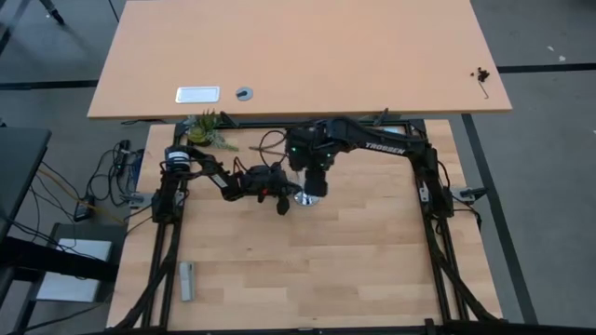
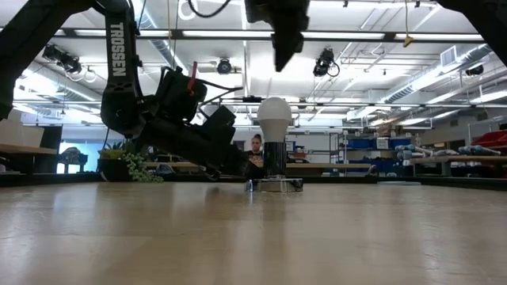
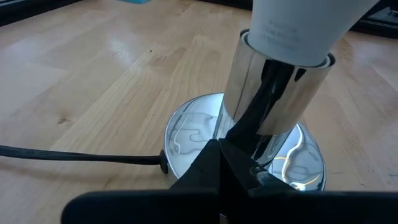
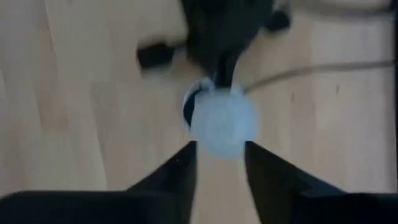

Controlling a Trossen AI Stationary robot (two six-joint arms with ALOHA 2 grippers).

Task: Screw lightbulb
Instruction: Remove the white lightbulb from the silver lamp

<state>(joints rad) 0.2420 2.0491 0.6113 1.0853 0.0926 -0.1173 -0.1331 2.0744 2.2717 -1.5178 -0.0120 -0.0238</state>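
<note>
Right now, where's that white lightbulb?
The lightbulb stands upright in the shiny socket near the table's middle; the left gripper is at the socket's base, and the right gripper hangs above the bulb.

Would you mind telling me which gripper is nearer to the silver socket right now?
Left. The left gripper is shut and pressed against the silver socket at table level. The right gripper hangs above the lightbulb seated in the socket, clear of it.

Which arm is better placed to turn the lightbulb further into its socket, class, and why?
The right. Its gripper hangs directly above the lightbulb, fingers apart, ready to drop and twist. The left gripper is shut, low against the silver socket, steadying its base.
</note>
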